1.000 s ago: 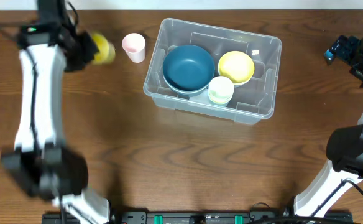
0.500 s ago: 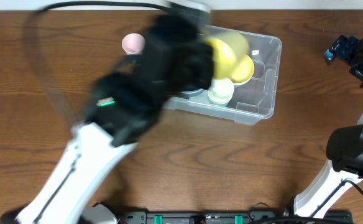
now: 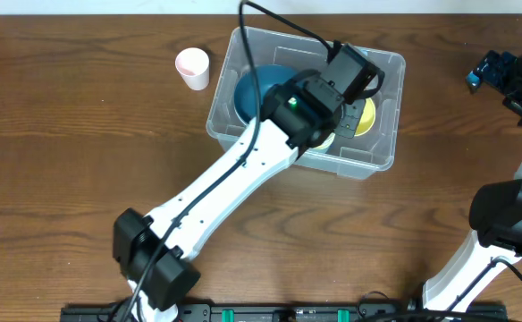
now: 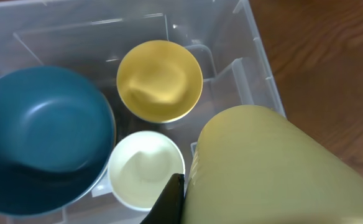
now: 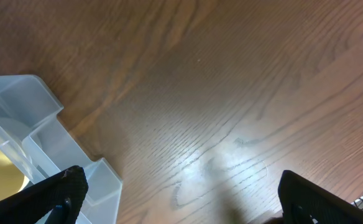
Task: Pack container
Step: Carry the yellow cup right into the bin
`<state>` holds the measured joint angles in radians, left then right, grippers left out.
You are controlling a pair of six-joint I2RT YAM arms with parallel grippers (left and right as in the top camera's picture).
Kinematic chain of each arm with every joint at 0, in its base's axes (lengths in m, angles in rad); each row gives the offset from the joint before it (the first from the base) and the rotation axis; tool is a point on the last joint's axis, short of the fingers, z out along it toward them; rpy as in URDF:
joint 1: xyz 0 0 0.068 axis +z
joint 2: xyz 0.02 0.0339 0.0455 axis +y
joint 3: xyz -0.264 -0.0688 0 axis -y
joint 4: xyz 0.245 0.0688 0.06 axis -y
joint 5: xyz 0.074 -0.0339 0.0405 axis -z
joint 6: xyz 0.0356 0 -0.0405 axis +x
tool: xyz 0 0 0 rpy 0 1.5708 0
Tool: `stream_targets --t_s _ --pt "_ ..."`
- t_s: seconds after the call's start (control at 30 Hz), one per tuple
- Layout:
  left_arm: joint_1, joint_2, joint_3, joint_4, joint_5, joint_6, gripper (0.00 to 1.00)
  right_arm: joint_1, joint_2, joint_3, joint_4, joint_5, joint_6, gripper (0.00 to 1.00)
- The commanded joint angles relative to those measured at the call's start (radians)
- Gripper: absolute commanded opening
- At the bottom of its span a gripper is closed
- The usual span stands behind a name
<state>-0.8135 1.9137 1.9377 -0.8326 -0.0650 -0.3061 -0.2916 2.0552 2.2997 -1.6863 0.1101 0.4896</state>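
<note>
left wrist view: left claw (image 3: 357, 100) clamps a yellow cup (image 4: 268, 168) over the container (image 3: 379, 159) on the counter (image 3: 82, 161); right claw (image 5: 188, 199) gapes wide nearby. container looks light, stiff, slick; grip its rim.

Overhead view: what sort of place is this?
Probably a robot lab bench: a left arm and right arm at a wooden table, a clear container of bowls, the left arm holding a yellow cup.
</note>
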Motion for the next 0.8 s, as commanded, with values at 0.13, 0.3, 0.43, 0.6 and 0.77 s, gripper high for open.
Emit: stream_targets --t_s 0.13,0.3,0.43,0.6,0.77 --pt "0.002 0.077 0.001 0.051 0.005 0.006 0.06 -0.003 0.006 -0.001 -0.001 0.014 0.011 0.99" --pt "0.002 0.133 0.001 0.088 0.005 0.006 0.06 -0.003 0.006 -0.001 -0.001 0.014 0.011 0.99" --pt "0.002 0.171 0.001 0.095 0.005 0.006 0.06 -0.003 0.006 -0.001 -0.001 0.014 0.011 0.99" --pt "0.002 0.196 0.001 0.095 0.005 0.006 0.06 -0.003 0.006 -0.001 -0.001 0.014 0.011 0.99" --pt "0.002 0.199 -0.001 0.093 0.043 0.007 0.06 -0.003 0.006 -0.001 -0.001 0.014 0.011 0.99"
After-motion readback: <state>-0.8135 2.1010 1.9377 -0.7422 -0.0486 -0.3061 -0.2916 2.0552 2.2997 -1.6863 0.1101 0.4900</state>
